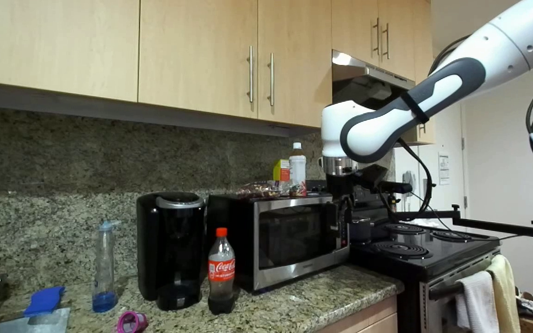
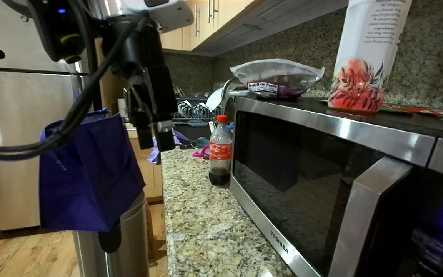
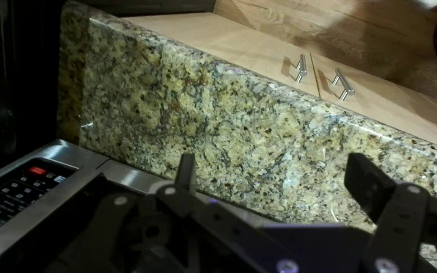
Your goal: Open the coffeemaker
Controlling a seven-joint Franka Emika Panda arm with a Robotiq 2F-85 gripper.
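Standing upright on the granite counter [image 1: 303,303], just beside the microwave [image 1: 301,233], the coffeemaker [image 1: 171,252] presented its rounded top [image 1: 179,197] up; opening had not yet been done. The gripper [image 3: 273,175] hung in front of the microwave, well apart from the coffeemaker, its fingers [image 3: 366,185] spread with nothing between them. Chief hazard, as judged: the cola bottle [image 1: 221,273], upright near the coffeemaker's front, was liable to be toppled by a low sweep of the arm [image 1: 414,104]. The white bottle [image 1: 297,170] and the clear pouch [image 2: 279,75] on the microwave were exposed to any path drawn too far back. The wrist view did not show the coffeemaker, so a misjudged height could cause a missed catch. An off-centre lift risked the fingers slipping from the smooth silver handle [image 1: 181,205], or the coffeemaker tilting
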